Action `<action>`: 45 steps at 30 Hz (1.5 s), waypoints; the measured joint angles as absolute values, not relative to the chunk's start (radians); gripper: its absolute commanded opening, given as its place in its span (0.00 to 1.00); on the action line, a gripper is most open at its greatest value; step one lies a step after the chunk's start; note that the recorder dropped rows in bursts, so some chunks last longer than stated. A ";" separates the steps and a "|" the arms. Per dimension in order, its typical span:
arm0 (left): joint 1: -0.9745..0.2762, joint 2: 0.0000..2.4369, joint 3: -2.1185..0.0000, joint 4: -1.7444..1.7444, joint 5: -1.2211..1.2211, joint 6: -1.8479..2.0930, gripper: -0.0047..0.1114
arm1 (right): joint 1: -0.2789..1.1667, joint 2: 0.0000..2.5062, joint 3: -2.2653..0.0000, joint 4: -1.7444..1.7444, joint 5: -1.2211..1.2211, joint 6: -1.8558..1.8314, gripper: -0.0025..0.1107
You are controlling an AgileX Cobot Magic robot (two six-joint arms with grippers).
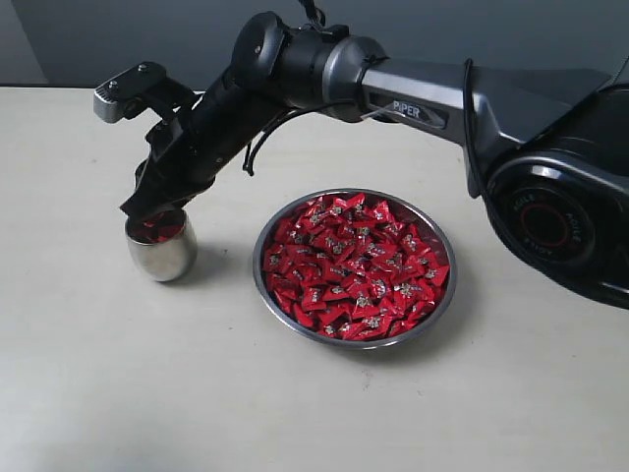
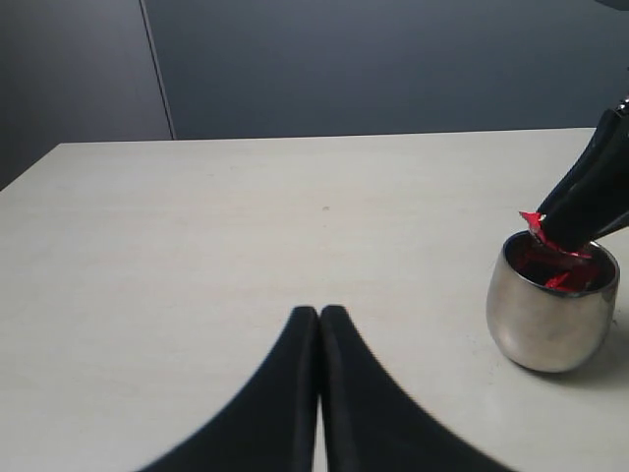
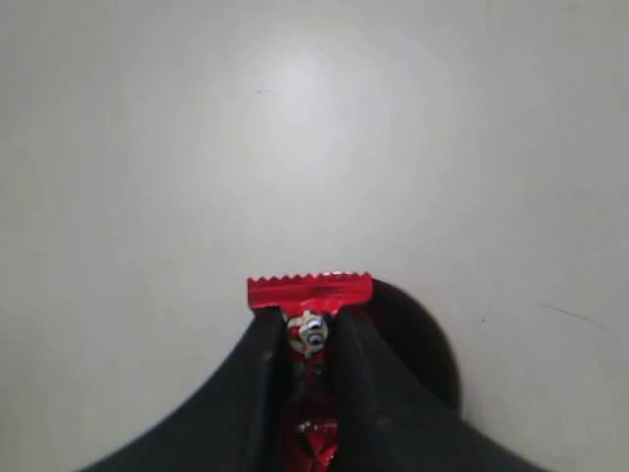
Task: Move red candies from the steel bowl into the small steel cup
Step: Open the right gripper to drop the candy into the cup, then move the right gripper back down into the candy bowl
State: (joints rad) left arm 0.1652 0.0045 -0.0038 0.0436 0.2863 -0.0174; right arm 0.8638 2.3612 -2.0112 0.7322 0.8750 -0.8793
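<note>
One red candy [image 3: 310, 292] is clamped in the right hand [image 1: 147, 216], at the mouth of the small steel cup [image 1: 162, 258] on the table's [image 1: 98, 393] left. To the cup's right, apart, the steel bowl [image 1: 258, 267] holds the red candies [image 1: 356, 267]. The left hand [image 2: 319, 315] is pressed together.

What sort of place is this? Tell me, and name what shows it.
Probably a robot lab or test bench: a pale table, a plain grey wall behind it, and a robot arm working over just a cup and a bowl of candies.
</note>
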 measured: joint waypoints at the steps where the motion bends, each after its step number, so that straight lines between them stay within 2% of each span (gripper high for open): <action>1: 0.165 0.004 -0.004 0.044 0.286 -0.017 0.04 | 0.866 2.361 -2.011 0.732 0.875 -0.879 0.01; 20: 0.165 0.004 -0.004 0.044 0.286 -0.017 0.04 | 0.866 2.361 -2.011 0.700 0.846 -0.877 0.02; 22: 0.165 0.004 -0.004 0.044 0.286 -0.017 0.04 | 0.866 2.361 -2.013 0.693 0.852 -0.877 0.07; 25: 0.165 0.004 -0.004 0.044 0.286 -0.017 0.04 | 0.866 2.361 -2.013 0.689 0.853 -0.877 0.37; 27: 0.165 0.004 -0.004 0.044 0.286 -0.017 0.04 | 0.866 2.361 -2.013 0.687 0.853 -0.878 0.41; 35: 0.165 0.004 -0.004 0.044 0.286 -0.017 0.04 | 0.866 2.361 -2.013 0.685 0.853 -0.876 0.39; 37: 0.165 0.004 -0.004 0.044 0.286 -0.017 0.04 | 0.866 2.349 -2.013 0.671 0.855 -0.876 0.28; 40: 0.165 0.004 -0.004 0.044 0.286 -0.017 0.04 | 0.866 2.318 -2.013 0.626 0.855 -0.876 0.02; 45: 0.165 0.004 -0.004 0.044 0.286 -0.017 0.04 | 0.857 2.242 -2.013 0.487 0.855 -0.830 0.02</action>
State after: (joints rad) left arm 0.1652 0.0045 -0.0038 0.0436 0.2863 -0.0174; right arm 0.8574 2.2421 -2.0133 0.4871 0.8547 -0.8301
